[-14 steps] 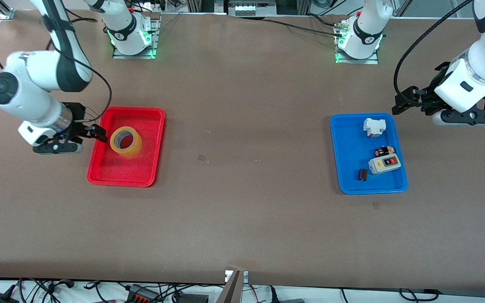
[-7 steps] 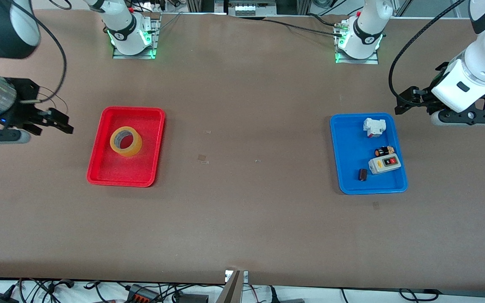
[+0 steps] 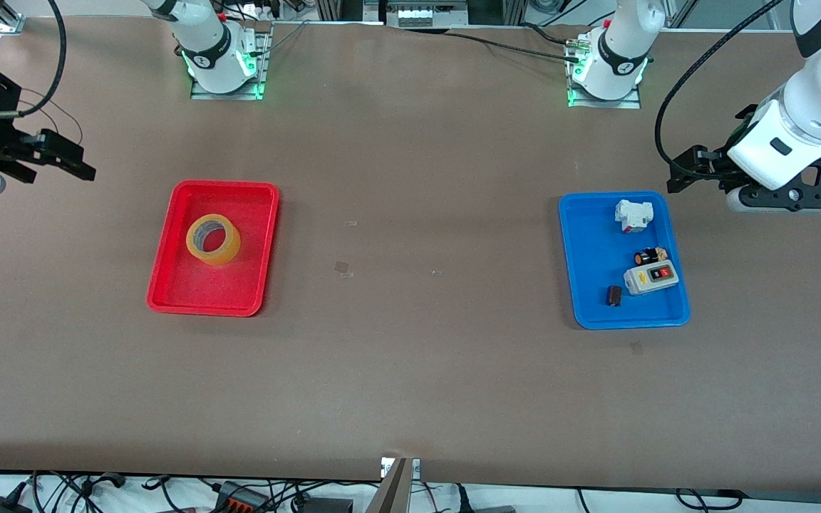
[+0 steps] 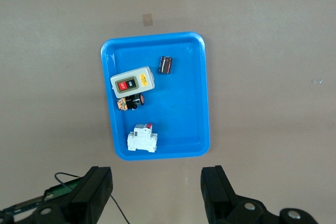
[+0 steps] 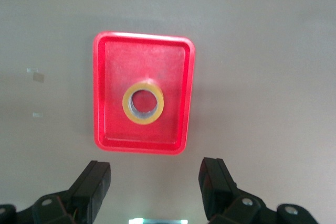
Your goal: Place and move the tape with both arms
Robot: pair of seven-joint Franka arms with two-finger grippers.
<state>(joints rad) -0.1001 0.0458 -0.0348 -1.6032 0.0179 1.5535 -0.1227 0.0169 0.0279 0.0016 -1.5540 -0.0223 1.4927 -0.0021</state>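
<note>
Tape apart from right pincer

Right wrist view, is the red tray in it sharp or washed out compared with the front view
Right wrist view: red tray glows oversaturated, rim soft, tape slightly blurred. Front view: tray and tape crisp, evenly lit.

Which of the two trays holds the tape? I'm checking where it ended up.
The red tray, toward the right arm's end of the table, holds the tape. The blue tray holds only small electrical parts.
</note>
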